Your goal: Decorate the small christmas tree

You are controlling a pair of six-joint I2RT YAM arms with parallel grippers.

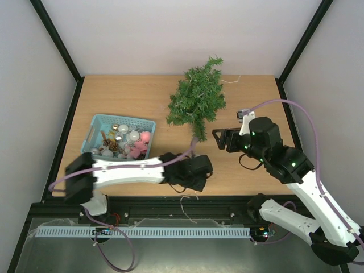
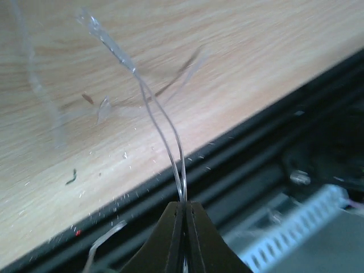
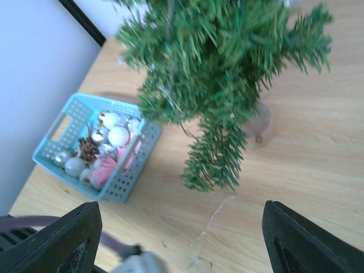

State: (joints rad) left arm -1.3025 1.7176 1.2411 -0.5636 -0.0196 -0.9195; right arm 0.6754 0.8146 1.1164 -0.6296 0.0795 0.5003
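Nearest to me, well in front of the tree (image 1: 196, 99) and at the near edge of the table (image 1: 131, 99), my left gripper (image 1: 190, 179) points down over the black rail. In its wrist view the two dark fingers (image 2: 170, 227) are pressed together, with no gap between them. They pinch a thin clear thread (image 2: 162, 125) that rises from the tips as a narrow loop, and its far end lies on the wood. Small specks and a few dark flecks lie on the boards around it. I cannot tell what the thread is tied to. A little farther in, just right of the tree's foot, my right gripper (image 1: 220, 139) faces the trunk and is not touching it. Its fingers (image 3: 74, 239) are spread wide, one at each lower corner of the wrist view, and hold nothing. To the left of the tree, well apart from it, sits a teal basket (image 1: 95, 122). It is filled with ornaments (image 1: 128, 139): white and silver balls, a pine cone and some pink pieces. The tree itself is past both grippers, near the middle of the table towards the far wall. Its dark green bristly branches spread out over a pale, see-through base (image 3: 259, 122). I cannot tell whether it stands straight or leans.
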